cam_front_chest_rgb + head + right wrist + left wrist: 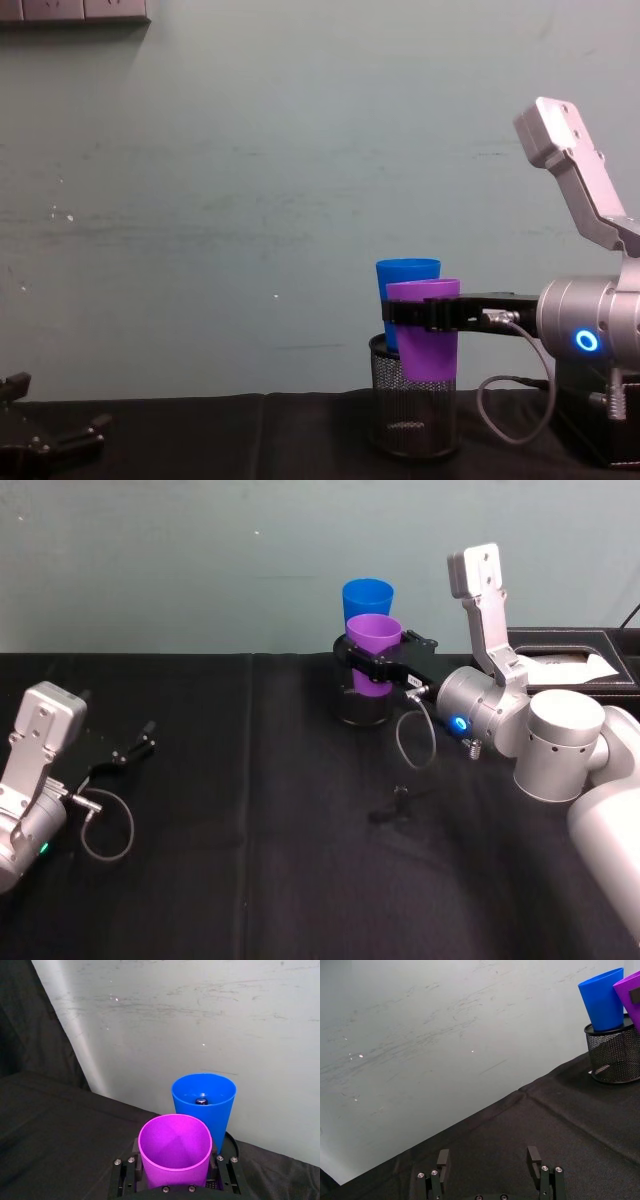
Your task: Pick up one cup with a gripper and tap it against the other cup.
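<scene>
Right gripper (378,666) clamped around the purple tumbler (373,652) just below its rim, holding it upright and raised, its base in the air in front of the black mesh pen holder (413,410) near the table's (250,880) back edge. Blue tumbler (367,598) stands on top of the same upturned holder, just behind the purple one; cannot tell whether they touch.

Left gripper (128,752) parked near the table's left edge, jaws wide, holding nothing.

Risks (judgement):
- Blue tumbler only rests on the light holder; a firm tap could tip it or shove the holder.
- Purple base could bump the holder on a move toward the wall.

Room: wall close behind; open black cloth toward the front and left. A black box (575,660) sits at the right rear.
</scene>
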